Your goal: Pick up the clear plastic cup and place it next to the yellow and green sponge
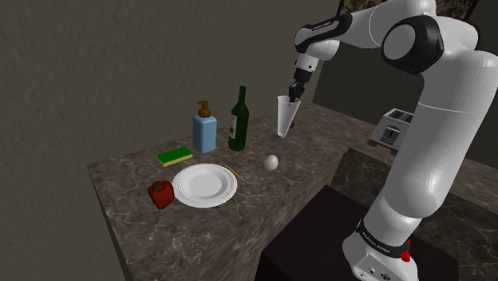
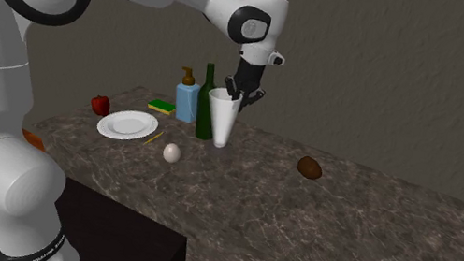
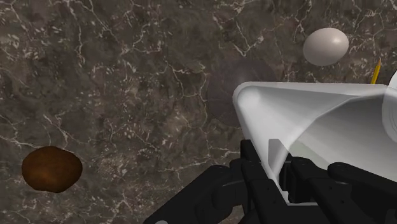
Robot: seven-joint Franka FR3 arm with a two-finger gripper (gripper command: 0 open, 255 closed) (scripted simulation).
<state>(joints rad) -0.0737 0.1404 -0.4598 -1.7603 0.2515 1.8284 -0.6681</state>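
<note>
A translucent whitish cup is gripped at its rim by the black gripper. In the wrist view the cup's wall is seen clasped between the two fingers, one inside the mouth and one outside. The cup is tilted slightly, with its narrow base close over the dark marbled counter. Whether the base touches the counter cannot be told.

Just beside the cup, towards the shoulder view's left, a dark green bottle is seen upright, and next to it a blue soap dispenser. Past the dispenser a yellow and green sponge is laid flat, well apart from the cup.

Nearer the counter's front edge a white egg is found, then a yellow pencil beside a white plate, and a red pepper at the plate's far side. On the cup's other side a brown rounded lump is set alone on the counter. A toaster is seen behind the arm in the shoulder view.
</note>
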